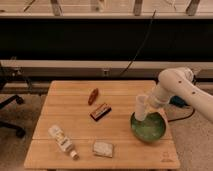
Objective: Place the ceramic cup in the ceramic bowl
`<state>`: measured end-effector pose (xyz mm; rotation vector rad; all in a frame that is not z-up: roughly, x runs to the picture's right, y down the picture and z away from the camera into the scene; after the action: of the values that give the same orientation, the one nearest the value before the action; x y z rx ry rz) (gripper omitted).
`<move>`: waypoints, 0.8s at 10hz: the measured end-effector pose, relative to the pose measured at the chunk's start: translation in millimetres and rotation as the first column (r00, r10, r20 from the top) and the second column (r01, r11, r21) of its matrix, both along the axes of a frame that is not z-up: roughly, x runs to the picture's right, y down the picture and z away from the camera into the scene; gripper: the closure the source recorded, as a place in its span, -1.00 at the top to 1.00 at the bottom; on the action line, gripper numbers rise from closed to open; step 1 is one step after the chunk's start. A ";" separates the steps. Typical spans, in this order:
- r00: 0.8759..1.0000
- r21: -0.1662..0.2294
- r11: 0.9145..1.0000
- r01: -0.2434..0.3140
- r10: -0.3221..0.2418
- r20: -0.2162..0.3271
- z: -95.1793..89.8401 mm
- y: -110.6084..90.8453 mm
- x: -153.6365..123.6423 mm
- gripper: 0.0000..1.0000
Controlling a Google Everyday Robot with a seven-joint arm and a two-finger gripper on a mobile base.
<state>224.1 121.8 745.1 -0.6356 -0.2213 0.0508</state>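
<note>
Your cup is a small white ceramic piece with no handle, a little wider at the rim, so treat it as stiff, smooth and easy to chip; it looks light, and a grip across the upper wall near the rim is the sensible hold, since the glaze gives little friction lower down on the taper. Right now it is upright at the end of the arm, its base seen against the inside of the bowl by its far-left wall, and it seems to have been carried there by the gripper, which sits directly behind and above it; you cannot tell from this view how the fingers stand or whether they clamp the cup at all. Whether the cup's foot already touches the bowl or floats above it is not clear either. The bowl lies directly below the gripper, wide and round with a glossy green inside and a dark rim, and only the cup's lower end shows against it. Being ceramic on ceramic, you should judge the set-down as the risky part: it calls for lowering gently and toward the middle of the bowl, not onto its sloping wall. Well off to the left of the gripper on the wooden table lie a dark bar, a small brown thing, a white bottle on its side and a pale packet.
</note>
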 end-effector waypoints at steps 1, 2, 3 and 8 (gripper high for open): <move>1.000 -0.004 1.000 0.000 0.000 0.003 -0.4 0.5 0.0 0.14; 1.000 -0.005 1.000 0.000 0.000 0.003 -0.8 0.4 0.5 0.27; 1.000 -0.004 1.000 -0.002 0.002 0.003 -1.9 -0.5 1.4 0.52; 1.000 0.020 1.000 -0.002 0.002 -0.012 -8.1 -9.4 8.0 0.60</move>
<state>232.1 112.5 737.0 -0.6146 -0.2105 0.0540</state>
